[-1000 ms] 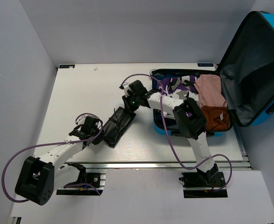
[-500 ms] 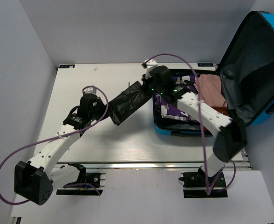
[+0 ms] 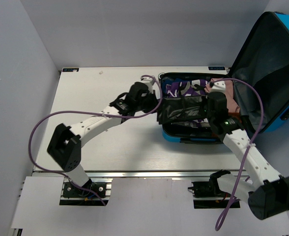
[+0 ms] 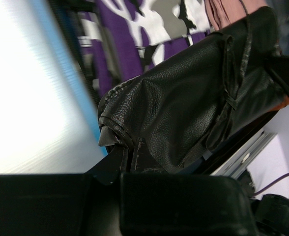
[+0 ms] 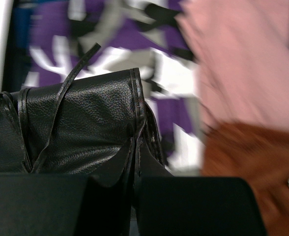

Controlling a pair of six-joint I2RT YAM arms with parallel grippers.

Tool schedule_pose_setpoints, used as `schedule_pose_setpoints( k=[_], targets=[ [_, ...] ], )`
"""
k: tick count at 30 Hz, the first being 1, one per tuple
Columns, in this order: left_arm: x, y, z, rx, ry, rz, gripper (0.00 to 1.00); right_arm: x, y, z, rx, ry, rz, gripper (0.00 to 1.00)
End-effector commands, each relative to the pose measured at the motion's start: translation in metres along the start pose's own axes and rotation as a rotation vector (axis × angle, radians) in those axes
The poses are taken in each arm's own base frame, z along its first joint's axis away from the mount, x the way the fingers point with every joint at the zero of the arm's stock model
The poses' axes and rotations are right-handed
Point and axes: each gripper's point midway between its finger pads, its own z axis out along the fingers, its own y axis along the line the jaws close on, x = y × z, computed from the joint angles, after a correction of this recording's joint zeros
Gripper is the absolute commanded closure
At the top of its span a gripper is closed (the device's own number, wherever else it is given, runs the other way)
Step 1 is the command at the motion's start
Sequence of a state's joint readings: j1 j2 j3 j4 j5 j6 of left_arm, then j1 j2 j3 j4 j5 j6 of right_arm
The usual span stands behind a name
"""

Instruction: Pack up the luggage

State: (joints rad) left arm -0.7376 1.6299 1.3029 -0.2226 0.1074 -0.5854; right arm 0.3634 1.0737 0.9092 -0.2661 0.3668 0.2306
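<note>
The blue luggage (image 3: 277,19) lies open at the table's right, its lid up and showing grey lining (image 3: 262,73). Inside lie a purple-and-white patterned garment (image 3: 181,88), a pink garment (image 5: 243,69) and an orange-brown one (image 5: 247,162). A black leather garment (image 3: 184,109) hangs over the luggage's open half, held at both ends. My left gripper (image 3: 157,105) is shut on its left end (image 4: 149,128). My right gripper (image 3: 211,109) is shut on its right end (image 5: 95,123).
The white table (image 3: 90,98) stretches left of the luggage, with a metal rail (image 3: 144,173) along its near edge. Grey walls stand at the left and back. Purple cables loop over both arms.
Both grippers carried the black leather garment from the table's middle rightward, and it now hangs over the luggage. The right arm swung round to the luggage's right side; the left arm stretched right.
</note>
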Motion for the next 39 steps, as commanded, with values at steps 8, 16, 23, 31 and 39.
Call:
schedule_pose_setpoints(
  k=[8,16,23,31,39],
  targets=[
    [0.029,-0.088,0.029,0.143,-0.046,0.171,1.00,0.062,-0.047,-0.017,0.109,0.019,0.136,1.00],
    [0.063,-0.078,0.046,0.091,-0.006,0.214,1.00,0.094,-0.054,-0.013,0.107,0.035,0.169,1.00],
    [0.083,-0.075,0.018,0.125,-0.026,0.213,0.75,0.088,-0.046,-0.027,0.047,0.008,0.218,0.58],
    [0.056,-0.091,0.008,0.091,-0.076,0.263,0.14,0.028,-0.049,-0.056,0.062,-0.047,0.159,0.11],
    [0.007,-0.093,-0.021,0.014,-0.191,0.238,0.02,-0.076,-0.067,-0.101,0.157,-0.195,0.039,0.11]
  ],
)
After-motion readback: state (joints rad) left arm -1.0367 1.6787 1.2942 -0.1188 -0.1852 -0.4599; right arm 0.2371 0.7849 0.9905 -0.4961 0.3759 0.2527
